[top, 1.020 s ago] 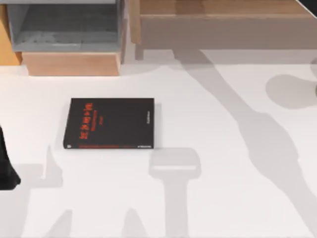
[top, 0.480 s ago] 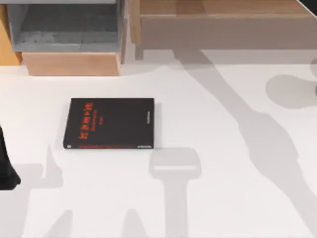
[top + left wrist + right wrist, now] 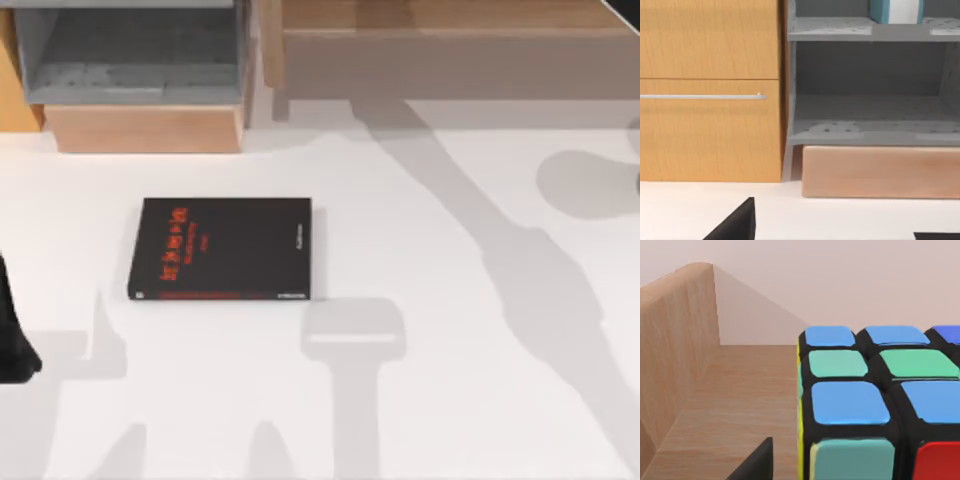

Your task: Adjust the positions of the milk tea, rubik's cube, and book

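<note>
- The book (image 3: pixel 220 249) is seen lying flat on the white table (image 3: pixel 450 400), left of centre in the top view, black cover up with red lettering along its left part.
- The left arm (image 3: pixel 12 335) is cut off by the left edge of the top view as a dark shape; its gripper is hidden, so its state cannot be told.
- In the left wrist view two dark finger tips (image 3: pixel 737 225) are cropped by the lower edge, well apart from each other. An orange cabinet front (image 3: pixel 710 90) with a metal handle and a grey shelf unit (image 3: pixel 870 115) are faced, and a teal and white thing (image 3: pixel 897 10) on the upper shelf is cut by the top edge.
- The rubik's cube (image 3: pixel 875 405) is seen close up at the lower right of the right wrist view, cropped by the right and bottom edges, within a wooden tray (image 3: pixel 685 355).
- One dark finger (image 3: pixel 755 462) is visible beside the cube; whether the cube is gripped cannot be told.
</note>
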### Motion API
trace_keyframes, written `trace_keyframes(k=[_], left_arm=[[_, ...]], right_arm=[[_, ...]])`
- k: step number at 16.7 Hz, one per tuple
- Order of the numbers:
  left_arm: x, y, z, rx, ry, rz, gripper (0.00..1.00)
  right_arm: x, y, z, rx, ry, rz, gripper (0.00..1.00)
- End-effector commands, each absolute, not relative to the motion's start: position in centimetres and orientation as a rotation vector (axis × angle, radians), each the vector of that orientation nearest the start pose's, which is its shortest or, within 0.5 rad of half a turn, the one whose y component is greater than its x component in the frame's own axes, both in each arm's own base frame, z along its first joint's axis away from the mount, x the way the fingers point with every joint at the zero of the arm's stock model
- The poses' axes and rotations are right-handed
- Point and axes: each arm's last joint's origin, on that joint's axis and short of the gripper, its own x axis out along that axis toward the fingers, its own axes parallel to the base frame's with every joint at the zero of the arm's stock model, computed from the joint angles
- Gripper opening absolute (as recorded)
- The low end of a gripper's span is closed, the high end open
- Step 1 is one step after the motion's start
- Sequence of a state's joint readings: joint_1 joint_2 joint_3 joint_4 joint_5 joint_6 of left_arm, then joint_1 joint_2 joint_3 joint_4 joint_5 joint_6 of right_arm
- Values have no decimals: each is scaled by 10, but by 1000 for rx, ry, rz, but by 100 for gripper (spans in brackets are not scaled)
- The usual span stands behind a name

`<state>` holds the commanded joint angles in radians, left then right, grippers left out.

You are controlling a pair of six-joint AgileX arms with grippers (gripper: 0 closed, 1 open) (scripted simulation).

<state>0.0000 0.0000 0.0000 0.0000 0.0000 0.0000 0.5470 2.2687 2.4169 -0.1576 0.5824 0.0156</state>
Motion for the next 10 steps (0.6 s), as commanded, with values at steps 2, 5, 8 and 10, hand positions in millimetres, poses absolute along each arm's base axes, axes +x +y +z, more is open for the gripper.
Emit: trace_keyframes(k=[2, 5, 8, 10], left_arm=[[106, -1, 160, 0, 0, 0, 100], [106, -1, 160, 0, 0, 0, 100], [106, -1, 160, 0, 0, 0, 100], [106, -1, 160, 0, 0, 0, 100]], right_arm=[[451, 265, 397, 0, 1, -9, 100], [451, 265, 397, 0, 1, -9, 100], [449, 267, 398, 1, 0, -5, 100], [444, 267, 400, 4, -4, -3, 100]])
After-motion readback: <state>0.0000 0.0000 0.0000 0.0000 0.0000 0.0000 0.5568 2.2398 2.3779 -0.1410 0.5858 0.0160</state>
